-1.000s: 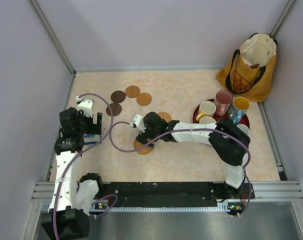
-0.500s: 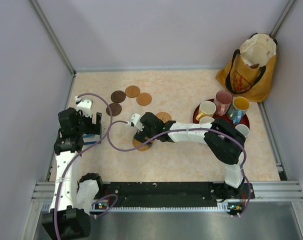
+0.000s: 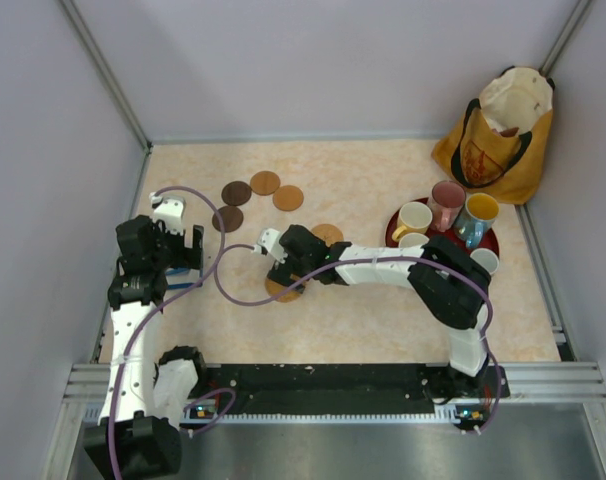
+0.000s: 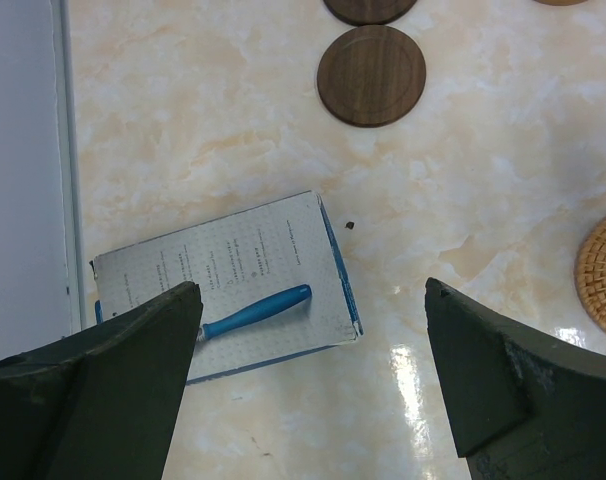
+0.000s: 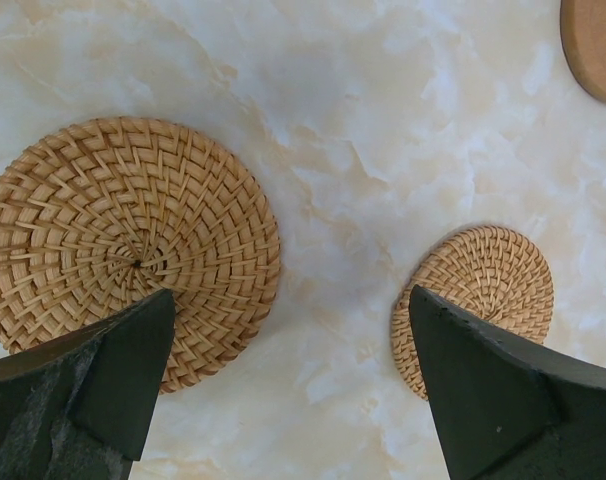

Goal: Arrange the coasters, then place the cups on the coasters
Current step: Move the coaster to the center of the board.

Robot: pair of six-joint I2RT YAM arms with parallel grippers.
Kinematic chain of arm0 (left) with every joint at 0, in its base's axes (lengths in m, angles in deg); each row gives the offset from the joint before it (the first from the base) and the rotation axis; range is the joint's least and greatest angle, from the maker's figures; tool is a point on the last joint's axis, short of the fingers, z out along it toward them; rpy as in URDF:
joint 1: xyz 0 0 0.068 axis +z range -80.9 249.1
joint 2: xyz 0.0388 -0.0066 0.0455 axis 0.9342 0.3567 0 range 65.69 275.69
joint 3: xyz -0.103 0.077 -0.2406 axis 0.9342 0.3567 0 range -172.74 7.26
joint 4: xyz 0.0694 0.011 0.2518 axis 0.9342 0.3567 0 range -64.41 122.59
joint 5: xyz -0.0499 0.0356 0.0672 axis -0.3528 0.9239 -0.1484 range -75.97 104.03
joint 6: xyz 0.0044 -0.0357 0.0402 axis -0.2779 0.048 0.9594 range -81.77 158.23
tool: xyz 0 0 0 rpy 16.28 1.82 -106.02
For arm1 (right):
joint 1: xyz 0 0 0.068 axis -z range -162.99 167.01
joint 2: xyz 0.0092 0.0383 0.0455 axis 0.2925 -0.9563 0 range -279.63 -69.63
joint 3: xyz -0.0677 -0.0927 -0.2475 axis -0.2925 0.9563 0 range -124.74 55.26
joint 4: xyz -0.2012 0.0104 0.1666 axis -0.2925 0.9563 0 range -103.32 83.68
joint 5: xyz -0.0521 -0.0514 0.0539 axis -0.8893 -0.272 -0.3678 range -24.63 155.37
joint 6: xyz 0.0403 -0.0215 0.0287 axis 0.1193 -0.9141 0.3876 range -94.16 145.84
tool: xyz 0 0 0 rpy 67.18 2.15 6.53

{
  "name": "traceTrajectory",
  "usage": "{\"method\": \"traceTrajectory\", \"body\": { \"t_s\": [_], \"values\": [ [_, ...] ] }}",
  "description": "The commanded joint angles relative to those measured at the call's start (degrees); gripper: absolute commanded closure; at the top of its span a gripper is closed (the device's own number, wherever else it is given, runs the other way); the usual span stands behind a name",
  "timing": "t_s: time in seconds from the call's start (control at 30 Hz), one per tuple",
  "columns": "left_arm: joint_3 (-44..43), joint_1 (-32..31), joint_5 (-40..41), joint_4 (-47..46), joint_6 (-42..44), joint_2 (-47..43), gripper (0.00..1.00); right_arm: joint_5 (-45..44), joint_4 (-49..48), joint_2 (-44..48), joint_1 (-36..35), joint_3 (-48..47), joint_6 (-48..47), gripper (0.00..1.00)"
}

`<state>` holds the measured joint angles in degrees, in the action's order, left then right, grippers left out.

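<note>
Jaws of the right gripper [image 5: 291,296] stood wide apart and held nothing above the table [image 5: 383,120]. One woven coaster [image 5: 133,240] lay partly under one finger and a second woven coaster [image 5: 478,290] partly under the other, with bare marble between the two discs. The left gripper [image 4: 311,290] was spread just as wide and was empty, over a blue-edged card [image 4: 233,265] bearing a blue pen [image 4: 255,310]; a dark brown coaster [image 4: 371,60] lay beyond its fingertips, apart from the card. The cups [image 3: 446,200] stood on the red tray [image 3: 394,228], well apart from both grippers.
</note>
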<state>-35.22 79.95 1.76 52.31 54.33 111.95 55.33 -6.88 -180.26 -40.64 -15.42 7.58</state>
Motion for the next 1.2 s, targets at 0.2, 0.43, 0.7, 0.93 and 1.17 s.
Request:
{"method": "traceTrajectory", "body": {
  "t_s": [0.2, 0.43, 0.7, 0.93, 1.17],
  "values": [
    [0.12, 0.57, -1.09, -1.06, -0.98, -0.03, 0.04, -3.23, 2.26, 0.85, 0.69, -0.16, -1.95, 0.01],
    [0.12, 0.57, -1.17, -1.06, -0.98, 0.06, 0.03, 1.33, 3.14, 2.61, 0.78, 1.15, -2.83, 0.01],
    [0.12, 0.57, -1.35, -0.97, -0.98, 0.15, 0.04, 1.78, 3.76, 2.70, 0.78, 1.24, -3.45, 0.01],
    [-0.58, 0.75, -0.65, -0.97, -0.89, 0.94, 0.04, -3.49, 3.85, 9.62, 0.96, -3.85, -3.27, 0.01],
    [-1.38, 0.75, 0.14, -0.97, -0.37, 1.20, 0.03, -1.21, 3.58, 23.69, 3.68, -3.51, -3.80, 0.01]
  ]
}}
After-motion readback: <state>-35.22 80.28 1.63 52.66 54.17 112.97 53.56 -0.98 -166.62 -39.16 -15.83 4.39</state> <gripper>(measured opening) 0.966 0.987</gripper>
